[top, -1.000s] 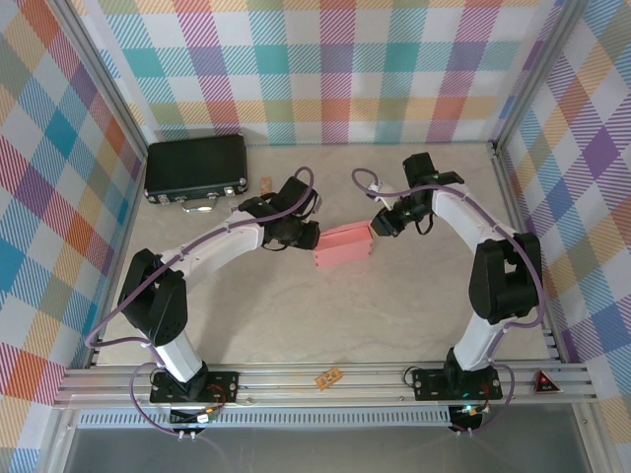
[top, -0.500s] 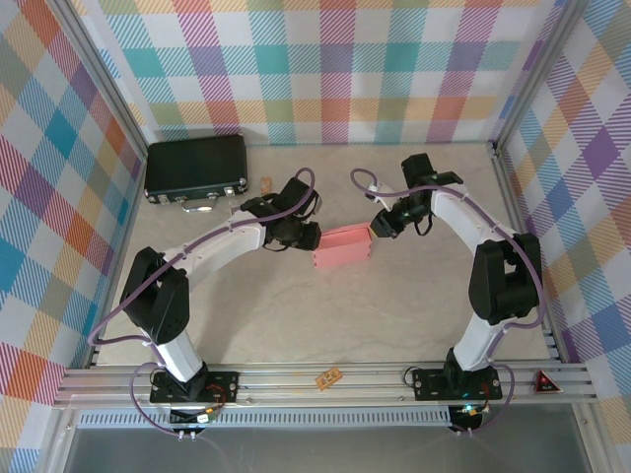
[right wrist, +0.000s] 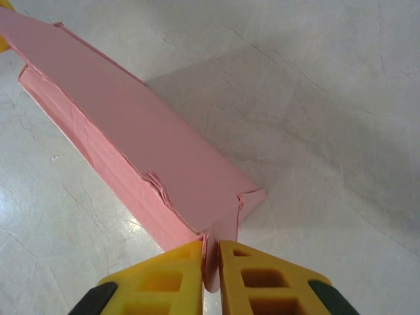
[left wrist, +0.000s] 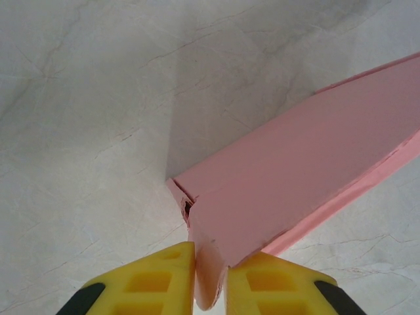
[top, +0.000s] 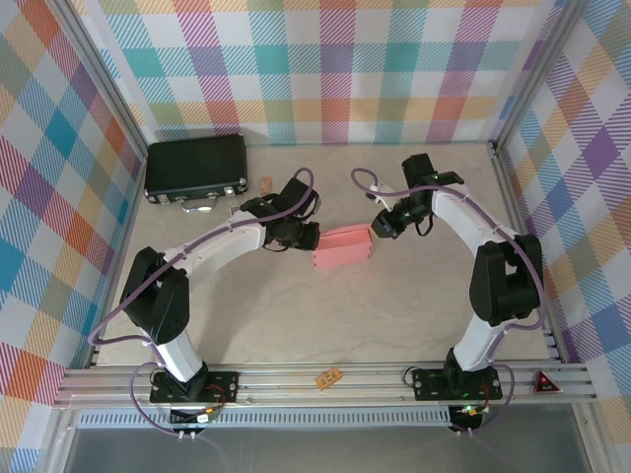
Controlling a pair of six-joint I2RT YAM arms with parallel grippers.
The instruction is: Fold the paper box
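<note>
- Pale marbled table fills the middle of the overhead view, with bright plaid walls on three sides and a metal rail along the bottom.
- A black case lies flat in the upper left, well apart from the action.
- The paper box sits at the centre of the table, a partly folded salmon-pink shape with raised walls between the two arms.
- The left gripper is at the box's left end, its jaws pinched together on a thin pink flap there.
- The right gripper is at the box's right end, its jaws clamped on a flap at the corner.
- In both wrist views the yellow fingers are cut off by the bottom edge.
- In the left wrist view the box runs off the right edge.
- A torn, crumpled spot shows on the box's long side in the right wrist view.
- A small tan thing beside the case and a small orange piece on the rail are too small to identify.
</note>
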